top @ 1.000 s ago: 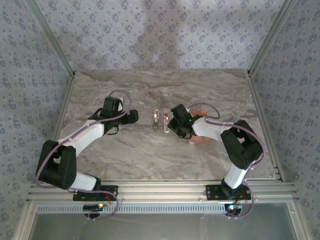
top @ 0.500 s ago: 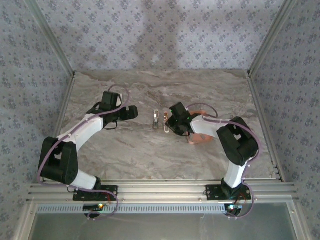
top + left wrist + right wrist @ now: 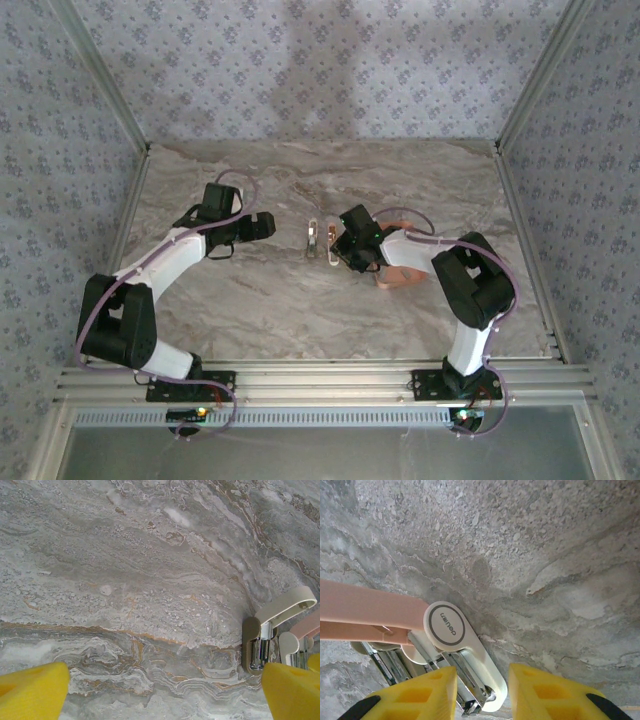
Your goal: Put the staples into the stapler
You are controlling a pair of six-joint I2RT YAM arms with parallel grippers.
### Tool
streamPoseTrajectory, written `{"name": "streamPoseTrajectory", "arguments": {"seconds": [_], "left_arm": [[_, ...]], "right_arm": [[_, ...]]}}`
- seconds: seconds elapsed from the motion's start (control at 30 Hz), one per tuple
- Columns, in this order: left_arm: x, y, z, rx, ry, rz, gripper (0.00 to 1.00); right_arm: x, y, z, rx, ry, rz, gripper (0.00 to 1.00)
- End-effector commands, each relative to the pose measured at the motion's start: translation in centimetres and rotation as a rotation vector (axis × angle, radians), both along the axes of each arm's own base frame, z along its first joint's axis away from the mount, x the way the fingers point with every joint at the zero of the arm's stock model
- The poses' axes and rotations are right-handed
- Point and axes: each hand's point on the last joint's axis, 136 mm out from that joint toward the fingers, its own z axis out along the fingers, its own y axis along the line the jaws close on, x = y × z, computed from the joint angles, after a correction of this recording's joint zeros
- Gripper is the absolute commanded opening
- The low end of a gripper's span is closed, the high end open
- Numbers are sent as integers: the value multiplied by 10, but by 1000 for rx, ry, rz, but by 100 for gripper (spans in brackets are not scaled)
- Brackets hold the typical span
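Between the fingers of the right gripper (image 3: 482, 676): the stapler (image 3: 454, 630) on the marble table (image 3: 555, 545); its white base reaches in between the yellow pads (image 3: 420, 695); its pink top (image 3: 370, 612) is swung out past one pad
Right gripper state: jaws partly apart, straddling the free end of the white base; whether the pads press on it I cannot tell
Left gripper (image 3: 262, 226) state: jaws wide apart, holding nothing; well short of the stapler, with the whitish oblong piece (image 3: 252, 640) just ahead of one pad
Long axis: the white base runs from its round hinge end, away from the right gripper, back toward the fingers; seen from above it lies roughly far-to-near on the table
Facing: opened out; metal channel (image 3: 472, 680) upward and bare; pink top at a wide angle to the base
Step in hand, as I judge it: steadying the open base so the staples can drop into the channel
Doing it well: close on the plastic flanks, not the metal channel; squeeze lightly, since so small a body may pivot or skid on smooth marble; keep the channel level and the pink top clear of the pads
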Motion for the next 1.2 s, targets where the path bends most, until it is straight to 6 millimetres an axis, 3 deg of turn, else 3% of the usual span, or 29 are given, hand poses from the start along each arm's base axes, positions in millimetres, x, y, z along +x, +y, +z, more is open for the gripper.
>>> {"name": "streamPoseTrajectory", "arguments": {"seconds": [0.0,0.77,0.93,1.17], "left_arm": [[3,0,7,-3,-6,-13,98],[7,-2,8,-5,-10,-21,98],[8,-2,11,-4,-18,-24,98],[16,-3,30,-8,-49,-27,98]], "right_arm": [[1,0,-1,-17,18,14,34],[-17,-5,-13,-89,101,79,30],[-13,-4,0,-105,72,96,29],[2,-6,35,-116,-42,101,32]]}}
